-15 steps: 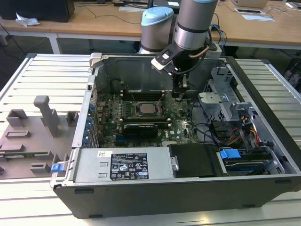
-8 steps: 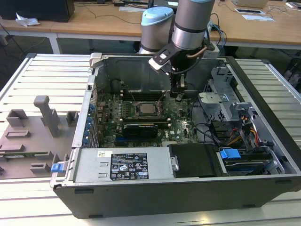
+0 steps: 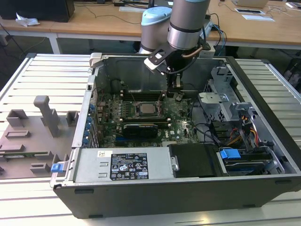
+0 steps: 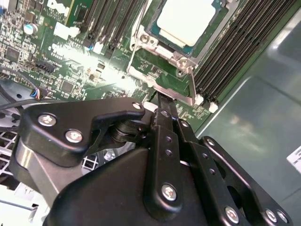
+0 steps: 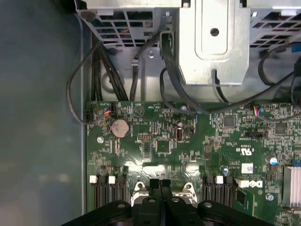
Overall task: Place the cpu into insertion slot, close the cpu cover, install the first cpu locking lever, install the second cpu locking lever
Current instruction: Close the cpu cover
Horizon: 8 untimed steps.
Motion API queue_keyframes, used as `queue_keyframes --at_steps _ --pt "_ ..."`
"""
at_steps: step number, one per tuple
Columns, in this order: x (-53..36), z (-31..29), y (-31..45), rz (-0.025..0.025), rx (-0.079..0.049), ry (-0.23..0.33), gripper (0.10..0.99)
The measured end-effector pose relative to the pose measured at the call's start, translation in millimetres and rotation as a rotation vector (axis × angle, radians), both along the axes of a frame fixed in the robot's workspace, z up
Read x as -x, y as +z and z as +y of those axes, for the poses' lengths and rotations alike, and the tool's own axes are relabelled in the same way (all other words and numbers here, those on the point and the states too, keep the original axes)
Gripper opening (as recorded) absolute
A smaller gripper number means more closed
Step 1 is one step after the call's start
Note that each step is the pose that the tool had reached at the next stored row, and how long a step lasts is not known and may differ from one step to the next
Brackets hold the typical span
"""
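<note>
The gripper (image 3: 177, 96) hangs low inside the open computer case (image 3: 188, 188), down over the green motherboard (image 5: 188, 141) and just beside the processor socket on the exterior view's right. In the first wrist view its two black fingertips (image 5: 154, 184) are pressed flat together along a thin seam, with no gap between them. In the second wrist view the tip of the gripper (image 4: 162, 101) sits right at the edge of a silvery metal tab (image 4: 176, 92) that juts from the socket frame; whether anything thin is pinched between the jaws I cannot tell. The cpu (image 4: 186, 19) lies flat in the insertion slot (image 3: 137, 109), its dull silver top facing up. The cpu cover (image 4: 153, 41) stands open beside it, the chip uncovered. A thin wire lever (image 4: 133, 49) runs along one side of the socket. Long black memory slots (image 4: 230, 42) flank the socket on both sides. A round coin battery (image 5: 119, 127) sits on the board well apart from the fingertips, and dark cables (image 5: 75, 94) loop below a metal drive cage (image 5: 214, 37)
</note>
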State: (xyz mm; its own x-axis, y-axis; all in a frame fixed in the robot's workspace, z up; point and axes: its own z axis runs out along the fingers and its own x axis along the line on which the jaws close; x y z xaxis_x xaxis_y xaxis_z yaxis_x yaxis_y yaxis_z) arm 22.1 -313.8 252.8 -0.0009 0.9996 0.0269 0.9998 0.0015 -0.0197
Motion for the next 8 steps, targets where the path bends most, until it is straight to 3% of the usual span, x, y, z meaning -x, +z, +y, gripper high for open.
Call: queue_keyframes --at_steps 8 --pt "10.1 0.0 0.0 0.0000 0.000 0.000 0.106"
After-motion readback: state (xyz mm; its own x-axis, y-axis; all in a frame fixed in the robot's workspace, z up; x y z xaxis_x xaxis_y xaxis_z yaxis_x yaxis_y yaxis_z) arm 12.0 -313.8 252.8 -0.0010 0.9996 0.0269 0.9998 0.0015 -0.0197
